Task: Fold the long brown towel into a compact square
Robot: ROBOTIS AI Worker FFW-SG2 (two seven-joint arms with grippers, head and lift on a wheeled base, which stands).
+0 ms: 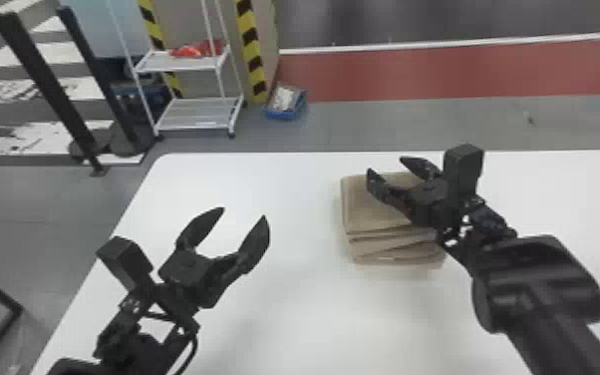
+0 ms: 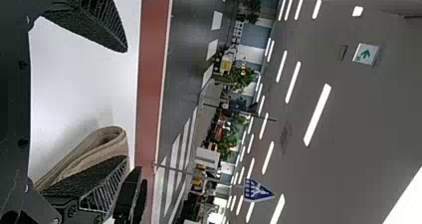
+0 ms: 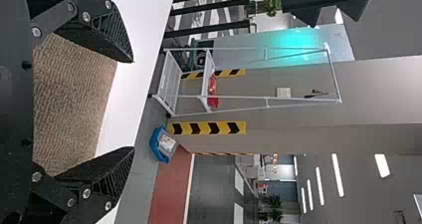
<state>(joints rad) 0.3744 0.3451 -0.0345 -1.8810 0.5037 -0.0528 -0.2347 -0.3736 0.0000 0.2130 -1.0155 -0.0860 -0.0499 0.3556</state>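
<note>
Head view: layered, squarish brown towel [image 1: 371,214], nubbly up close, on white counter [image 1: 304,319]. Right gripper [image 1: 386,165] over towel, wide open, empty; left gripper [image 1: 243,213] left of towel, likewise.

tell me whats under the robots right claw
The folded brown towel, its layers stacked on the white table. In the head view the right claw covers part of its right side, so that edge can't be made out there.

Signage log, from where I stand: green arrow [image 2: 366,54] legible on a white panel [image 2: 359,58] near the ceiling [image 2: 358,124]. Blue sign [image 2: 266,194], lower than the ceiling: white marks [image 2: 254,189] too small to read.
</note>
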